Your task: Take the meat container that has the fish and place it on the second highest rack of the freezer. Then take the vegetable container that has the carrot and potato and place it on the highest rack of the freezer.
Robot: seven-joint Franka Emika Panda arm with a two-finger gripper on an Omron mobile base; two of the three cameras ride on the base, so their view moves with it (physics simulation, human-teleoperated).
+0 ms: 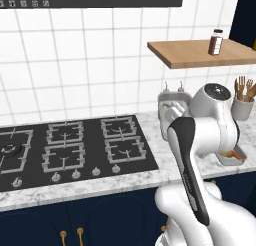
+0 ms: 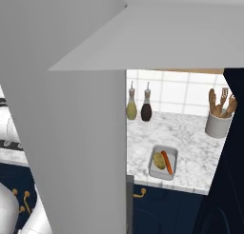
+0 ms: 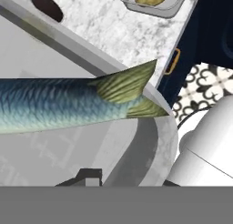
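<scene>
The meat container point(image 3: 154, 141) is a grey tray lifted off the counter, and its rim runs down between my fingertips. The blue-green fish point(image 3: 59, 104) lies across it, tail toward the rim. My gripper point(image 3: 127, 180) is shut on that rim. From the left base view the tray point(image 1: 172, 107) hangs in front of my wrist, above the marble counter point(image 1: 150, 175). A large grey panel point(image 2: 71, 109) looms close in the right base view. The vegetable container point(image 2: 163, 162) with carrot and potato rests near the counter's front edge, also seen as the vegetable container point(image 1: 231, 156) behind my arm.
A black gas stove point(image 1: 75, 147) takes up the left of the counter. Two bottles point(image 2: 138, 107) and a utensil holder point(image 2: 218, 123) stand against the tiled wall. A wooden shelf point(image 1: 200, 52) carries a jar point(image 1: 216, 42). A dark tall panel point(image 2: 233, 157) bounds the right side.
</scene>
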